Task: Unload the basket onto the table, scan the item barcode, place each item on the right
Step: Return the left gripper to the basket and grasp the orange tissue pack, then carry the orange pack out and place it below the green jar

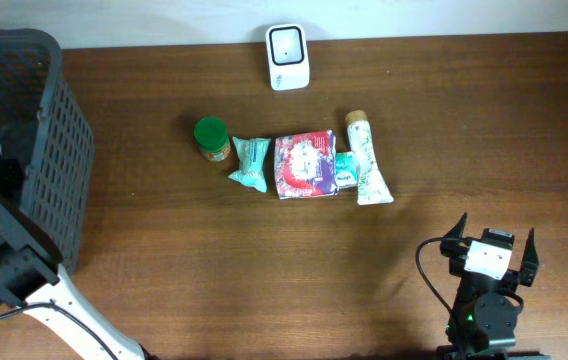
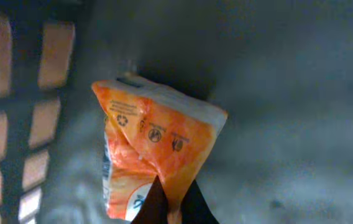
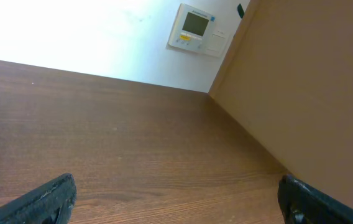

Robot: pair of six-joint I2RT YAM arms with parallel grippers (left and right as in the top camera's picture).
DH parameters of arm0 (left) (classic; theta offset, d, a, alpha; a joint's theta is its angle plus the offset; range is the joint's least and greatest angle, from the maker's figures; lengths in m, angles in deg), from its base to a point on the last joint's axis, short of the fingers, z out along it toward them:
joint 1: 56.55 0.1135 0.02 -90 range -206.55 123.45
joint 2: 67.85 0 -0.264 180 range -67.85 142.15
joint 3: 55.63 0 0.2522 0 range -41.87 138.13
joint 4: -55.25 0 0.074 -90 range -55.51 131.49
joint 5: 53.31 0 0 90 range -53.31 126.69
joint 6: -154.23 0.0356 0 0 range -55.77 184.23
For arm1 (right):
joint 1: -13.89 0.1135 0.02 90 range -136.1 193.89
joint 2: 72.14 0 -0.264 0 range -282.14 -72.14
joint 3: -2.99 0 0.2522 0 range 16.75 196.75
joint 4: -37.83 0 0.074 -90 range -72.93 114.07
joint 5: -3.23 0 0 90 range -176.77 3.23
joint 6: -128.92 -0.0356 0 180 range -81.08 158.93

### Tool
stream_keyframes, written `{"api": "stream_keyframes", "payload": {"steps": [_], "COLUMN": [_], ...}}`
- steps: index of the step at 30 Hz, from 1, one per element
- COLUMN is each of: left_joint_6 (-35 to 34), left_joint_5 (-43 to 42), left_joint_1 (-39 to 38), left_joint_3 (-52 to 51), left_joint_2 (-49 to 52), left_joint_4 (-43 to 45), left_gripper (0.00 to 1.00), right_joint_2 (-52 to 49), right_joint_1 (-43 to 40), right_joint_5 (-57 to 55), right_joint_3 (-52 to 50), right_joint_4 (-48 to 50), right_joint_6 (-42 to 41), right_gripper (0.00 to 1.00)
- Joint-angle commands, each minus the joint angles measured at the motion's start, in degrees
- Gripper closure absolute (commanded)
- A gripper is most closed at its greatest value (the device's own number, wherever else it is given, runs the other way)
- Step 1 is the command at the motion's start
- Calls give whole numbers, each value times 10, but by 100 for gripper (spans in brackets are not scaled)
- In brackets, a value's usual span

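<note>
It looked like a mock shop checkout: a wooden tabletop (image 1: 264, 270) carried a white barcode scanner (image 1: 288, 57), a row of packaged groceries (image 1: 307, 163) and a dark mesh basket (image 1: 59, 150).

We see a dark mesh basket (image 1: 49, 130) filling the upper left of the frame, with the left arm (image 1: 4, 265) below it at the left edge. A white scanner (image 1: 288, 57) sits at top centre. Across the middle, side by side, lie a green-lidded jar (image 1: 211, 138), a teal packet (image 1: 250, 163), a red packet (image 1: 306, 163), a small green box (image 1: 346, 170) and a white tube (image 1: 368, 160). At lower right the right gripper (image 1: 493, 240) has its fingers spread.
</note>
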Motion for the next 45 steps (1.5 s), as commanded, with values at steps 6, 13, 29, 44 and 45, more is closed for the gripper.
{"api": "stream_keyframes", "payload": {"steps": [6,13,29,44,45], "left_joint_6": [-108,-166,-195,-226,-226], "left_joint_5": [-173,-459,-322,-256,-256], "left_joint_1": [-56,-144,-398,-421,-421], "left_joint_3": [43,43,41,27,20], "left_joint_2": [-233,-353,-328,-241,-241], "left_joint_4": [-26,-53,-205,-317,-320], "left_gripper": [100,100,100,100,100], "right_joint_2": [4,4,4,4,4], "right_joint_1": [-3,-3,-3,-3,-3], "right_joint_5": [-5,-5,-5,-5,-5], "right_joint_3": [-5,-5,-5,-5,-5], "right_joint_4": [-2,-2,-2,-2,-2], "right_joint_6": [-1,-1,-1,0,-1], "right_gripper": [1,1,1,1,1]}}
